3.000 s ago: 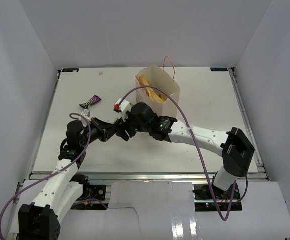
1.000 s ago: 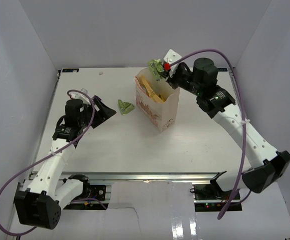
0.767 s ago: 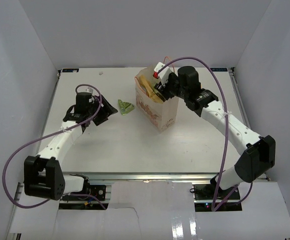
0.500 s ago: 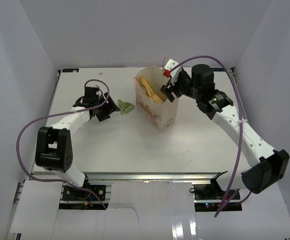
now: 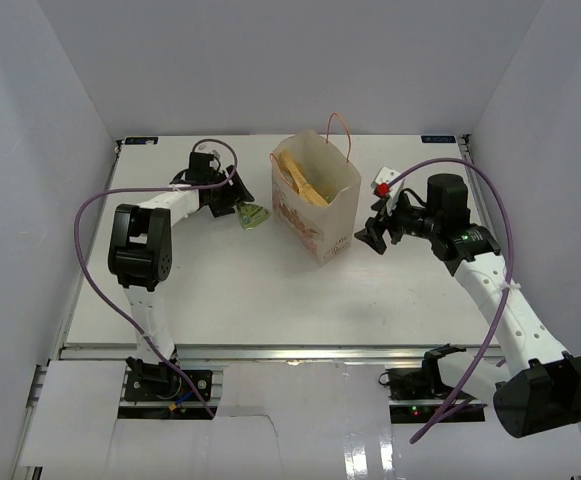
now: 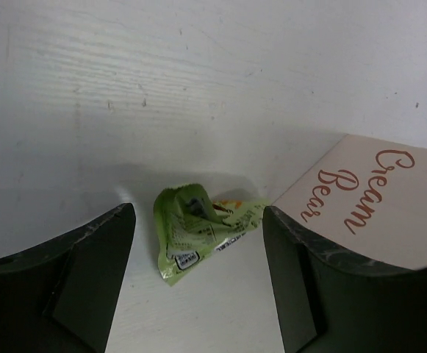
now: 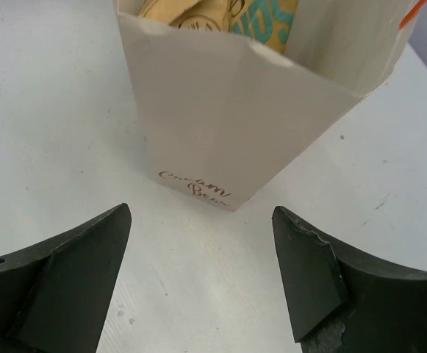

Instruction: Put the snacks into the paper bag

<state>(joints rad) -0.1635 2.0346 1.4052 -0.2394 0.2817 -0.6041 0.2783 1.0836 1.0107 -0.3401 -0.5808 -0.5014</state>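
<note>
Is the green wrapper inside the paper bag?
No, the green wrapper lies on the table beside the paper bag.

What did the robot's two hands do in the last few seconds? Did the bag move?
The right hand let go of the green candy it held over the paper bag, opened, and pulled back to the bag's right side, empty. The left hand, open, moved down to the green wrapper lying left of the bag. The bag and that wrapper stayed put.
</note>
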